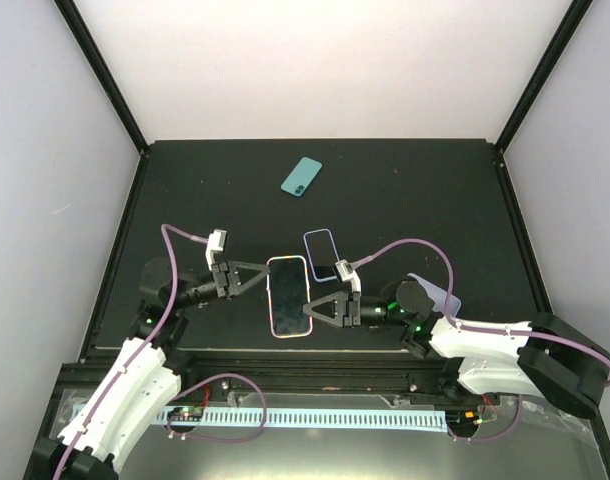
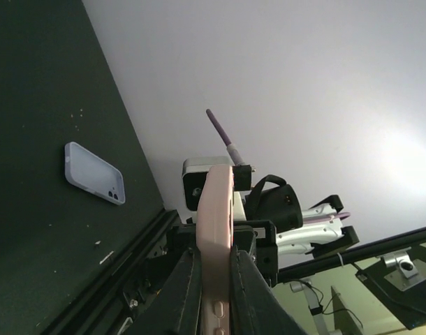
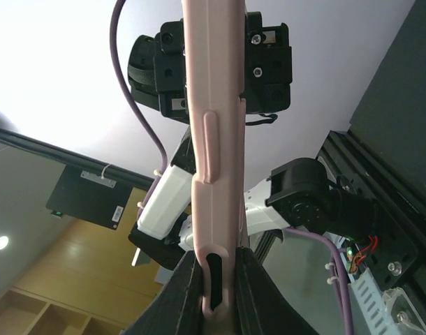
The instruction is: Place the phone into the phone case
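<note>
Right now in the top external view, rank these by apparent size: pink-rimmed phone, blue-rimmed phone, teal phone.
1. pink-rimmed phone, held off the table nearer the camera, so true size unsure
2. blue-rimmed phone, partly covered
3. teal phone, farthest back

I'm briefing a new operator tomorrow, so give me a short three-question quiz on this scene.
1. True or false: the teal phone already sits inside the lavender case.
2. What do the left pincer and right pincer both clamp? A) the pink-rimmed phone B) the blue-rimmed phone C) nothing
3. Fill in: the teal phone lies with its ___ facing up (screen or back).

Key: 1 false, since the phone lies alone at the far side and the case lies by the right arm; 2 A; 3 back.
</note>
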Controlling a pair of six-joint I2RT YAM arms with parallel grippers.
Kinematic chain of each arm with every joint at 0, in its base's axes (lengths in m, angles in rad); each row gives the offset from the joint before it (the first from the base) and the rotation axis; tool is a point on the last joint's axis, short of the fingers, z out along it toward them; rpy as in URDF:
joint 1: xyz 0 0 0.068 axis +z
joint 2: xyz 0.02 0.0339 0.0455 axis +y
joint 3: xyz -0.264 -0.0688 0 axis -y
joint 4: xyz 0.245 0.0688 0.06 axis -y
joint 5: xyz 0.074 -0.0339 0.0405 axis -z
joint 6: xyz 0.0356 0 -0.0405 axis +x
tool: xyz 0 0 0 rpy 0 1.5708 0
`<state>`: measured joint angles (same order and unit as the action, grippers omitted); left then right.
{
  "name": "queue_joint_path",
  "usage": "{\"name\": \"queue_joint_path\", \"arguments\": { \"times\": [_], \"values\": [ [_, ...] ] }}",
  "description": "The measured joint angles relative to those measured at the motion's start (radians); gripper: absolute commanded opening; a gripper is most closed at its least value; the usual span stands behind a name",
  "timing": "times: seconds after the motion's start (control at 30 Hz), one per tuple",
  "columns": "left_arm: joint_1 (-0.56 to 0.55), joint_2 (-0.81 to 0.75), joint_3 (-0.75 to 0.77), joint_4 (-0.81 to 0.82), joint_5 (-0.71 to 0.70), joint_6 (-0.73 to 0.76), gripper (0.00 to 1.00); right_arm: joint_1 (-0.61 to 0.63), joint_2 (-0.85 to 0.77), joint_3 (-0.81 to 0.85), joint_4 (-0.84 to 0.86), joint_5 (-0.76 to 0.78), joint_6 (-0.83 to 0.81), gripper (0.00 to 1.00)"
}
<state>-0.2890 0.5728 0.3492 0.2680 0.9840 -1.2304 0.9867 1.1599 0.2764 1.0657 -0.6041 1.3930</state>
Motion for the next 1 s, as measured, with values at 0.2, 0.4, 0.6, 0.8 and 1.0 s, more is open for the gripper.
{"name": "queue_joint_path", "arguments": {
  "times": [0.2, 0.4, 0.6, 0.8, 1.0],
  "values": [
    [0.0, -0.005, 0.007, -0.07, -0.019, 0.033, 0.33, 0.001, -0.01, 0.004, -0.057, 0.022, -0.016, 0.04],
    [-0.001, -0.011, 0.007, -0.098, -0.006, 0.051, 0.66, 0.005, -0.068, 0.004, -0.133, 0.114, -0.023, 0.03],
    [-0.002, -0.033, -0.006, -0.101, 0.009, 0.043, 0.7, 0.005, -0.147, 0.004, -0.22, 0.228, -0.031, 0.03],
    [-0.019, -0.062, -0.049, -0.095, 0.013, 0.016, 0.7, 0.005, -0.177, 0.011, -0.275, 0.311, -0.038, 0.03],
    [-0.084, -0.041, -0.058, -0.071, 0.006, -0.004, 0.71, 0.005, -0.158, 0.028, -0.29, 0.338, -0.037, 0.03]
  ]
}}
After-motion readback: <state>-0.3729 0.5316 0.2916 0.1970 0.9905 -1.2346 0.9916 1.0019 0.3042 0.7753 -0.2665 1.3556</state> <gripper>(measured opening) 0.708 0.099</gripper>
